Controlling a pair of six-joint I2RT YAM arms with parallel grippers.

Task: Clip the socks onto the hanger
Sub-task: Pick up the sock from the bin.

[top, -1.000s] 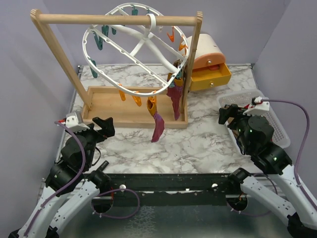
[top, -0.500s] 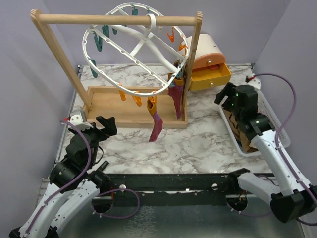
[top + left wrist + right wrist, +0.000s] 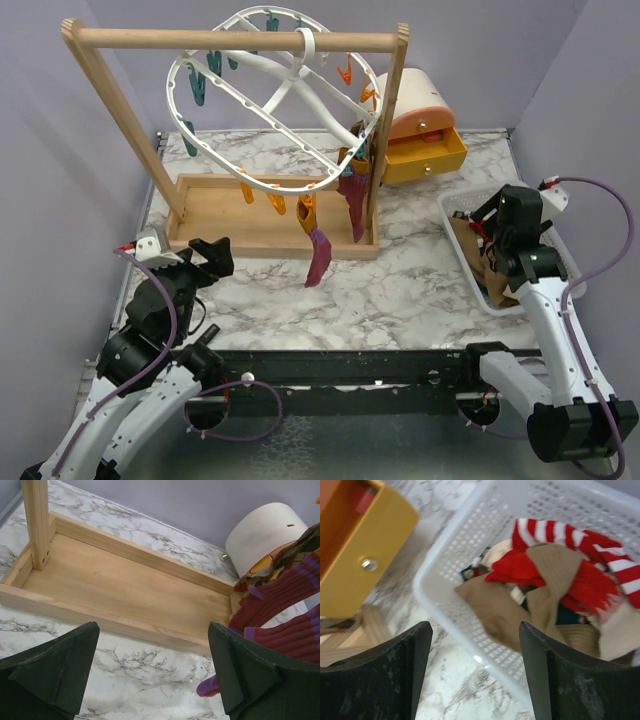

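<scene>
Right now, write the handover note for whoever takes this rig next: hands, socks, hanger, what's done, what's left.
Left hand: open, empty, high over the table in front of the wooden rack.
Right hand: open, empty, above the white basket.
Hanger: hooked on the rack's top bar.
Done: two maroon socks and an argyle sock hang from its near side.
Left: a tan sock, a red-and-white striped sock and others lie in the basket. Probably grab one with the right hand, then clip it up.
</scene>
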